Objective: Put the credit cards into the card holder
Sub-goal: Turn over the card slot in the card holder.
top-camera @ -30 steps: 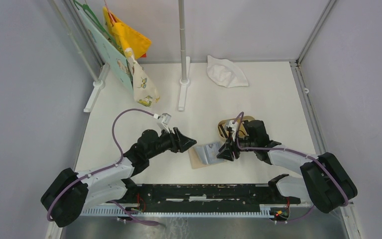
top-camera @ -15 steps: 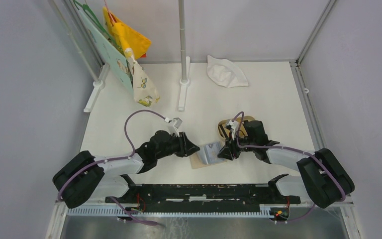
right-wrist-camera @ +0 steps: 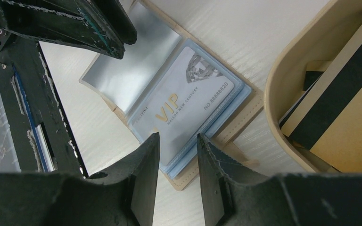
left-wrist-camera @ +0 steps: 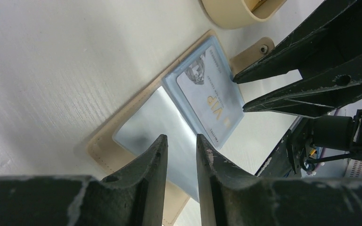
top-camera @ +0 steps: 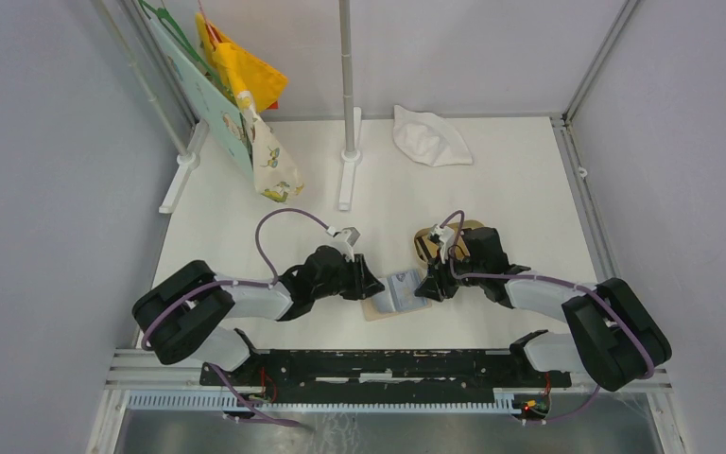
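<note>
Beige folding card holder (top-camera: 395,293): lay open flat, light blue lining up, on the white table (top-camera: 492,189) between the two grippers; long axis ran left to right, right end angled slightly away from the arm bases; grey-white plastic card (right-wrist-camera: 186,101) sat face up in its right leaf; left gripper (left-wrist-camera: 181,143) over the left leaf, right gripper (right-wrist-camera: 176,139) at the right leaf's edge, both with jaws narrowly parted; tan oval tray (right-wrist-camera: 275,94) just beyond the right end; bare table beyond and leftward.

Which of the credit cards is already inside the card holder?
The grey-white VIP card, tucked in a blue pocket of the open card holder; the other cards lie in the tan tray.
</note>
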`<state>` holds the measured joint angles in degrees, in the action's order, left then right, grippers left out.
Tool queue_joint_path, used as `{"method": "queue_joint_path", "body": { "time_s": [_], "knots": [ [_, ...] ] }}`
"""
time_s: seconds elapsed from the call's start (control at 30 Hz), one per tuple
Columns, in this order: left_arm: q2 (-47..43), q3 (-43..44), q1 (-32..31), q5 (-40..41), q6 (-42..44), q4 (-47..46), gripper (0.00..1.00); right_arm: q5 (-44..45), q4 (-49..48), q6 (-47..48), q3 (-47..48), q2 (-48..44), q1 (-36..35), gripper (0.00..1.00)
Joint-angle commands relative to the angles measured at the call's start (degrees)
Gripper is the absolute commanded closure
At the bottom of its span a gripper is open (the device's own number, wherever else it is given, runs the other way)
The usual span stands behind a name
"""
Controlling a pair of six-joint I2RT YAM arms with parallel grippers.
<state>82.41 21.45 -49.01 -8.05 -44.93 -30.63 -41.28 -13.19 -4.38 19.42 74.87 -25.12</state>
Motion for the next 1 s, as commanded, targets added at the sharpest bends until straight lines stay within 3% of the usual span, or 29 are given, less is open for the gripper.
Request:
{"method": "queue_joint_path", "body": {
  "time_s": [0.0, 0.73, 0.97],
  "knots": [
    [1.83, 2.6, -0.38, 0.96, 0.54, -3.36, 0.65, 0.14, -0.94, -1.05, 2.06, 0.62, 0.19, 0.59],
    [4.97, 4.29, -1.71, -0.28, 0.98, -3.38, 0.65, -8.99, -7.34, -9.95, 1.41, 2.8, 1.91, 0.61],
    [5.13, 4.39, -1.86, -0.26, 0.98, -3.38, 0.66, -7.5, -7.54, -10.48, 1.09, 3.57, 2.5, 0.6]
  ]
}}
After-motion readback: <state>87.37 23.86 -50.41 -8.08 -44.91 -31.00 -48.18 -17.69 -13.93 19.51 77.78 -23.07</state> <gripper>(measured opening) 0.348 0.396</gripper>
